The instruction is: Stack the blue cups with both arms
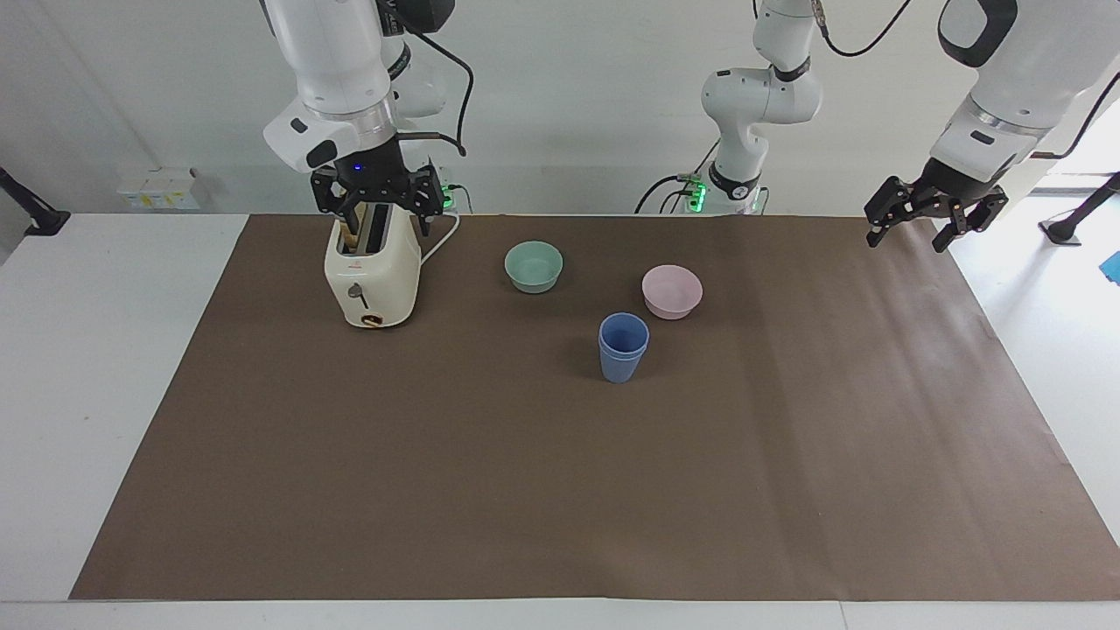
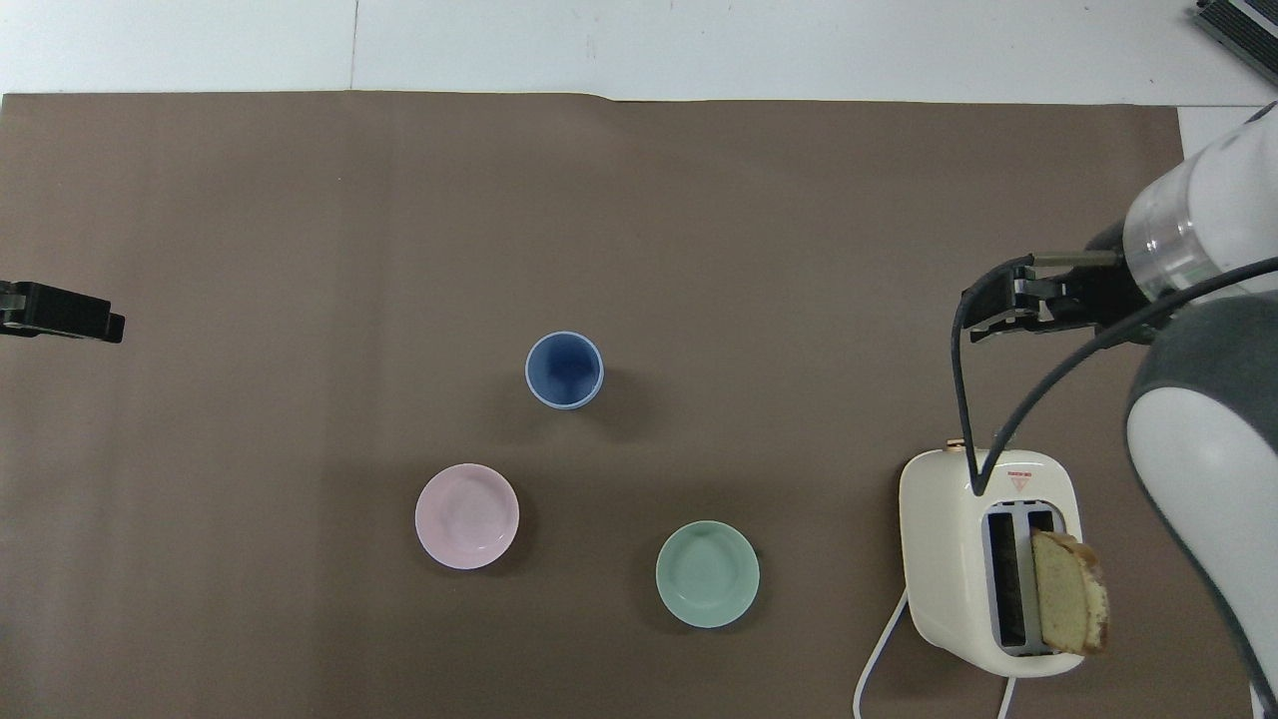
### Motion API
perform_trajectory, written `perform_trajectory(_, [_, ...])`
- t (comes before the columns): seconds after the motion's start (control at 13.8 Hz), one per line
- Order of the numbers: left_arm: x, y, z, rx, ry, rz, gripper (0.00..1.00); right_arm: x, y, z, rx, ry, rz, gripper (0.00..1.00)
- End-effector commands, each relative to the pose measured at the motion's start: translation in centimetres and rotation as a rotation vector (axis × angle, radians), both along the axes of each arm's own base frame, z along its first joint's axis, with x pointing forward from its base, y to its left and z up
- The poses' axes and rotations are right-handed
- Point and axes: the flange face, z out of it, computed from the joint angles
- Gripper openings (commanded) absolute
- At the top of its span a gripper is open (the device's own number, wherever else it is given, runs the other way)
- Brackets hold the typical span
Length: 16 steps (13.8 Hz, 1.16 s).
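Where your matte, tapered blue cups [image 1: 623,347] stand nested upright, mouths up, both the left gripper [image 1: 933,215] and the right gripper [image 1: 377,194] hang spread, empty.

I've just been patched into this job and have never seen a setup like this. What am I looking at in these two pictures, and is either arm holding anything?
These are two white robot arms at a table covered with a brown mat; each ends in a black two-finger gripper. One picture is taken from across the table, facing the robots; the other looks down from above their own end, so the two are half a turn apart.

On the mat the blue cups stand nested, one inside the other. Nearer the robots are a pink bowl and a green bowl. At the right arm's end stands a cream toaster with a slice of bread sticking out of one slot.

The right gripper hangs open high over the mat, beyond the toaster from the robots, holding nothing. The left gripper waits open and empty over the mat's edge at its own end.
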Motion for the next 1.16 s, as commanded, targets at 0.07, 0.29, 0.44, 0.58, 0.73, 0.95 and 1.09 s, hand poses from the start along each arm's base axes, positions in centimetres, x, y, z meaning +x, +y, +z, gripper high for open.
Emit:
perform_trajectory(0.07, [0.0, 0.0, 0.5, 0.012, 0.005, -0.006, 1.0, -2.4, -2.6, -0.9, -0.017, -0.042, -0.011, 1.0])
perform_trajectory(0.29, [0.0, 0.1, 0.4, 0.012, 0.008, -0.004, 1.0, -2.5, -4.7, -0.9, -0.014, -0.039, 0.039, 1.0])
perform_trajectory(0.44, [0.0, 0.2, 0.5, 0.011, 0.005, -0.001, 1.0, -2.8, -4.3, -0.6, 0.051, -0.037, 0.027, 1.0])
perform_trajectory(0.58, [0.0, 0.3, 0.4, 0.012, 0.007, 0.001, 1.0, -3.0, -5.0, -0.1, 0.064, -0.043, 0.009, 1.0])
perform_trajectory(0.73, [0.0, 0.3, 0.4, 0.012, 0.007, 0.001, 1.0, -3.5, -5.0, 0.2, 0.061, -0.04, 0.01, 1.0])
perform_trajectory(0.95, [0.0, 0.3, 0.4, 0.011, 0.009, 0.002, 1.0, -3.3, -5.2, 0.3, 0.058, -0.047, 0.019, 1.0])
perform_trajectory(1.09, [0.0, 0.2, 0.4, 0.011, 0.009, 0.0, 1.0, -3.0, -5.3, 0.3, 0.062, -0.052, 0.02, 1.0])
